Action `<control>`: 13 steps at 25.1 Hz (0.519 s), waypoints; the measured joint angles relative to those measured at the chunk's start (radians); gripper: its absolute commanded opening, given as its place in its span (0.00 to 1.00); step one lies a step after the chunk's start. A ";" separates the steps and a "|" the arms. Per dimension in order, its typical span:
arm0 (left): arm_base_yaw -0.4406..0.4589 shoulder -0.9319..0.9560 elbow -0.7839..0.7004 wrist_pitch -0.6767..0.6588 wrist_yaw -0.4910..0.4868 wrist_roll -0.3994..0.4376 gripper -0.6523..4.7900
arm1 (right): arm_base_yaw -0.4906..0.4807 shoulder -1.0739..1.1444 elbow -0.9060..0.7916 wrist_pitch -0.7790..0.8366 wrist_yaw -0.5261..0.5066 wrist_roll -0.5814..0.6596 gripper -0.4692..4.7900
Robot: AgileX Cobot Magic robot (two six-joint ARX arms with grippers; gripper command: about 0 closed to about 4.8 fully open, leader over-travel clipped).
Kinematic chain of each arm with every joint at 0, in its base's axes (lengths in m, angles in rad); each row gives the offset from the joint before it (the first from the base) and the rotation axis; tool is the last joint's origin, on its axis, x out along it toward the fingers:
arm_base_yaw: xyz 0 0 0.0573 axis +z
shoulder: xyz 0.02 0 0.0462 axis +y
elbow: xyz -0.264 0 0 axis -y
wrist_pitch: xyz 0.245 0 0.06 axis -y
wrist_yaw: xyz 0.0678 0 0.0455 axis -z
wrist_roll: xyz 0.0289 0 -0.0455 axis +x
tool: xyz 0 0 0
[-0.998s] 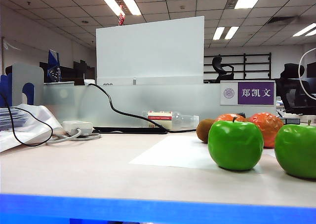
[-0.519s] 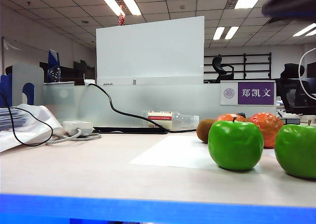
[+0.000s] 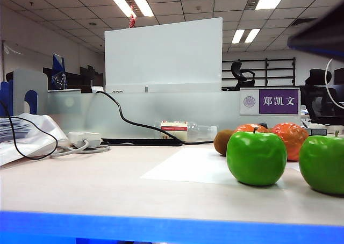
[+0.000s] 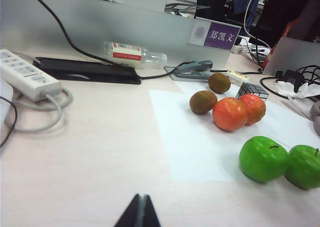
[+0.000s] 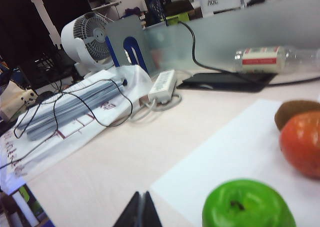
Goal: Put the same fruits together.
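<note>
Leftmost on the desk (image 4: 90,152), as seen from the left wrist view, lay a power strip (image 4: 27,79) with its looped cord, then a black flat pad (image 4: 87,71) and a plastic bottle (image 4: 132,53) lying on its side against the partition. To their right a white sheet (image 4: 200,137) carried all six fruits. Two brown kiwis (image 4: 203,101) sat at its far side, near each other but apart. Just beside them the two orange-red fruits (image 4: 230,114) stood touching or nearly so. Nearer the camera, the two green apples (image 4: 263,158) sat side by side, with a small gap between them. A small puzzle cube (image 4: 252,90) rested behind the orange pair.

The left end effector (image 4: 139,212) hung above bare desk with its fingers pressed together and nothing between them; every fruit lay ahead of it and toward the middle of the desk, the apples nearest. The right end effector (image 5: 139,211) was likewise closed flat and empty, poised well above the height of the apples, with an orange-red fruit (image 5: 301,143) and a kiwi (image 5: 295,110) beyond it. In the exterior view only a dark blurred arm section (image 3: 320,34) crossed the upper right corner, above the fruits (image 3: 256,158).

Judged from this layout, each kind already sat paired, so the sorting appeared essentially complete. Should any apple need adjusting, the right arm was the closer one; the round fruits offered no preferred long axis, whereas the oval kiwis would be best gripped across their short width.
</note>
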 measured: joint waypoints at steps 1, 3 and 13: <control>0.000 0.000 -0.005 0.000 0.000 0.000 0.11 | 0.000 0.000 -0.007 0.000 0.000 0.005 0.08; 0.000 0.000 -0.013 0.000 0.000 -0.002 0.11 | 0.000 0.000 -0.013 -0.002 0.000 0.009 0.08; 0.000 0.000 -0.152 0.008 -0.001 0.008 0.11 | -0.075 0.000 -0.017 -0.041 0.000 -0.051 0.08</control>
